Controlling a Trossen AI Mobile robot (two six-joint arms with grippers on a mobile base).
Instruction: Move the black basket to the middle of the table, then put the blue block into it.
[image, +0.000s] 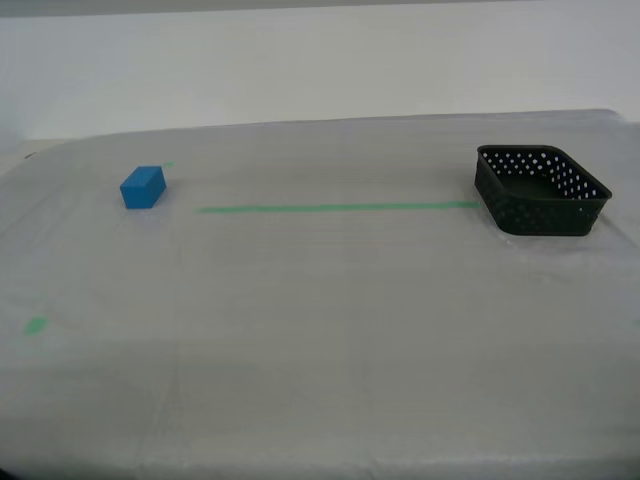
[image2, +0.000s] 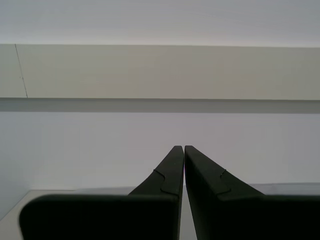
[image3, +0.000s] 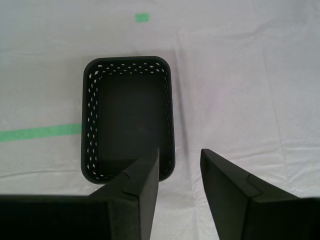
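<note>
The black basket (image: 541, 214) stands empty at the exterior view's right, at the end of the green tape line (image: 340, 208). The blue block (image: 143, 187) lies at the exterior view's far left on the table (image: 320, 340). No arm shows in the exterior view. In the first wrist view my first gripper (image3: 180, 156) is open and empty above the basket (image3: 127, 115), with one finger over its wall and the other outside it. My second gripper (image2: 181, 149) is shut and empty, facing a pale wall.
A small green mark (image: 35, 325) lies near the table's front at the exterior view's left. Another green mark (image3: 142, 17) lies beyond the basket in the first wrist view. A white wall stands behind the table.
</note>
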